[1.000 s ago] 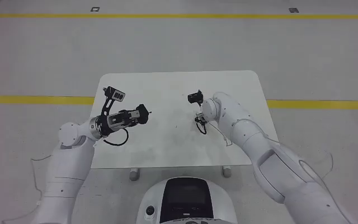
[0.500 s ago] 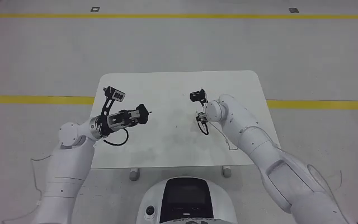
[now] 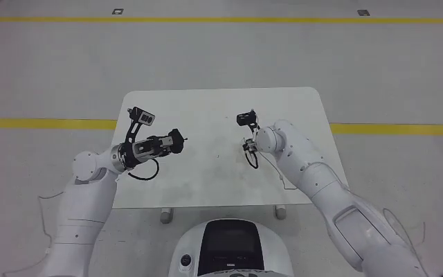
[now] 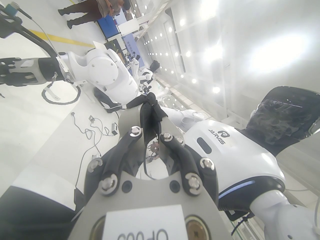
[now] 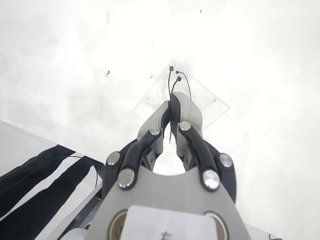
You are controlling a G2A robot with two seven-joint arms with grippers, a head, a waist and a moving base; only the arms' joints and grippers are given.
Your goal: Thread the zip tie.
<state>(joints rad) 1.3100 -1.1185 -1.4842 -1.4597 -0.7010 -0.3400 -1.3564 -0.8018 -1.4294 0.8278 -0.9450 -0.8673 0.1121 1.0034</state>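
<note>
White table (image 3: 208, 104) is spread beneath both arms: over its right half the right gripper (image 5: 171, 104) is closed on a black zip tie (image 5: 170, 83) above a clear tray (image 5: 212, 101), and over its left half the left gripper (image 4: 149, 102) is closed on a thin black strand (image 4: 144, 159). Since a second ago the right gripper is shifted slightly toward the table's right edge while the left is kept still; threading is therefore judged not yet begun.

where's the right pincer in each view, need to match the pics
Top view: right pincer right of table centre.
Left wrist view: pincer far off, cut by the edge, over the table.
Right wrist view: pincer central, shut on a zip tie.
Shared landmark: the white table.
</note>
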